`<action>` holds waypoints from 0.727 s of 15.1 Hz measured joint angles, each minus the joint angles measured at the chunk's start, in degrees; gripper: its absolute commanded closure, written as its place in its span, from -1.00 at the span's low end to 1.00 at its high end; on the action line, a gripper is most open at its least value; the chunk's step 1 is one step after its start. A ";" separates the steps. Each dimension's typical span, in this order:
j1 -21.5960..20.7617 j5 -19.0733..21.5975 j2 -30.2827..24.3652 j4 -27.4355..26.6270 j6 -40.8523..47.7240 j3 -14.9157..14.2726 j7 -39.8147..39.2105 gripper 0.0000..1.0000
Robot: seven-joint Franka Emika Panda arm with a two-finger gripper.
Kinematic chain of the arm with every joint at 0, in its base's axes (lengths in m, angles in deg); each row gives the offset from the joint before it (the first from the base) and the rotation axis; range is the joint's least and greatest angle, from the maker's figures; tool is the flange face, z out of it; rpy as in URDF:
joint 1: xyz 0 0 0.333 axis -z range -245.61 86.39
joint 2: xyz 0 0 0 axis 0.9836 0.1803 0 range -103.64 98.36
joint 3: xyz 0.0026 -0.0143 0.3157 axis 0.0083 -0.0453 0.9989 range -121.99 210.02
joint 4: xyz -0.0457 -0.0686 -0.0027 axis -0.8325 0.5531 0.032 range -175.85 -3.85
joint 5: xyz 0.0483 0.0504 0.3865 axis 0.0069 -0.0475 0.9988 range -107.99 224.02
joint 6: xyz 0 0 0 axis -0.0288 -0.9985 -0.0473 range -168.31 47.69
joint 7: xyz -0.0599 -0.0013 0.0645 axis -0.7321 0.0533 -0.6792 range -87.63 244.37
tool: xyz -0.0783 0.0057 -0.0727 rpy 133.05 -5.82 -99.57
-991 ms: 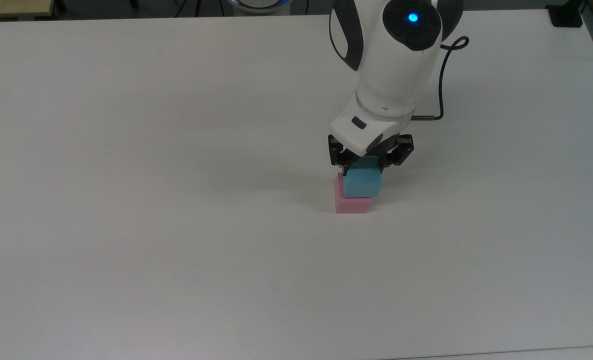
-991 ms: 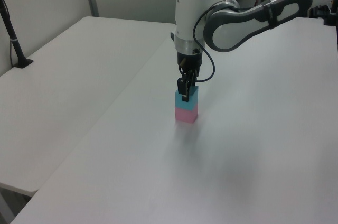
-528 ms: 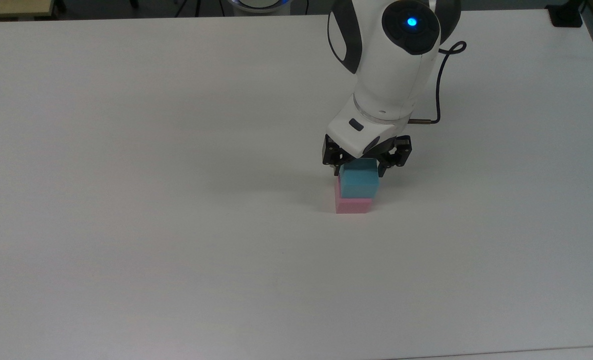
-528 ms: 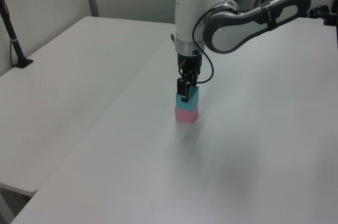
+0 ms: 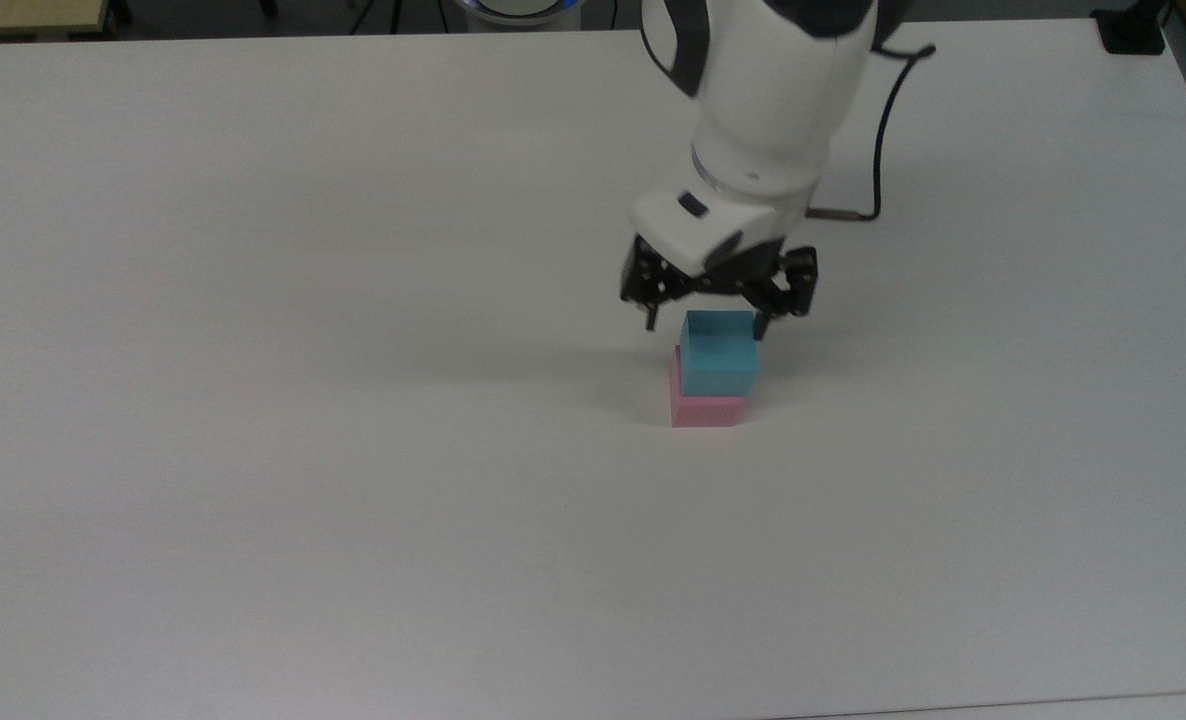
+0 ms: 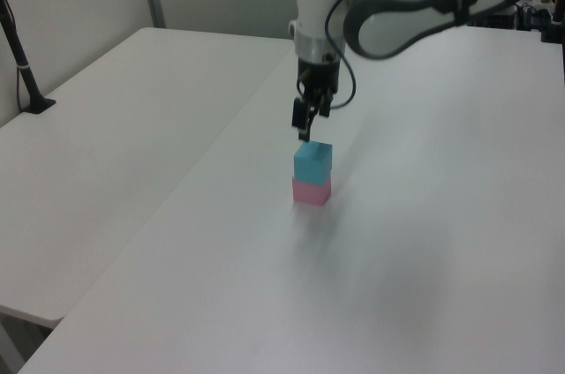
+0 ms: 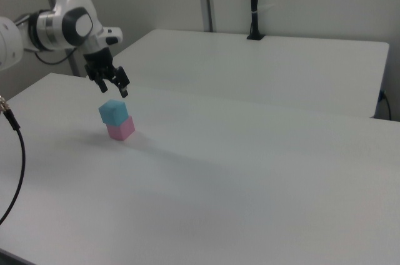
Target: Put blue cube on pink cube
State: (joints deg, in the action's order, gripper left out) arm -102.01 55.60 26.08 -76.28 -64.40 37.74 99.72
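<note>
Gripper (image 5: 705, 318) hangs just above the stack, fingers spread apart and holding nothing; you can see a clear gap between its fingertips (image 7: 124, 94) and the cube top in the right view. In the left view your gripper (image 6: 303, 129) sits directly over the upper cube, not touching it.

Near to far in the top view:
- Bare white table (image 5: 353, 550) in the foreground.
- Pink cube (image 5: 703, 409) flat on the table, a strip of its top showing along the top view's left edge of the stack.
- Blue cube (image 5: 718, 354) resting on the pink cube, shifted slightly toward the top view's right, so the pair is not flush.
- Your open fingers, one on each side, above the blue cube's far edge.
- White wrist and arm (image 5: 763, 110) rising behind, with a black cable (image 5: 881, 140) looping off on the top view's right.

Left view: blue cube (image 6: 312, 160) on pink cube (image 6: 311, 190), upright. Right view: same stack, blue cube (image 7: 113, 112) over pink cube (image 7: 120, 129), a second white table (image 7: 262, 65) beyond.
</note>
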 measured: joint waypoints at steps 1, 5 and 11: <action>0.39 0.00 -1.77 0.12 2.69 -0.52 0.13 -1.00; 4.61 0.01 -12.33 0.09 15.25 -1.17 -1.35 -1.00; 11.39 0.11 -25.55 -6.71 20.61 -1.28 -10.77 -1.00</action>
State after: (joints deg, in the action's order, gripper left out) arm -90.62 55.70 0.53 -82.99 -43.79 36.46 88.95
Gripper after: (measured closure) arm 0.000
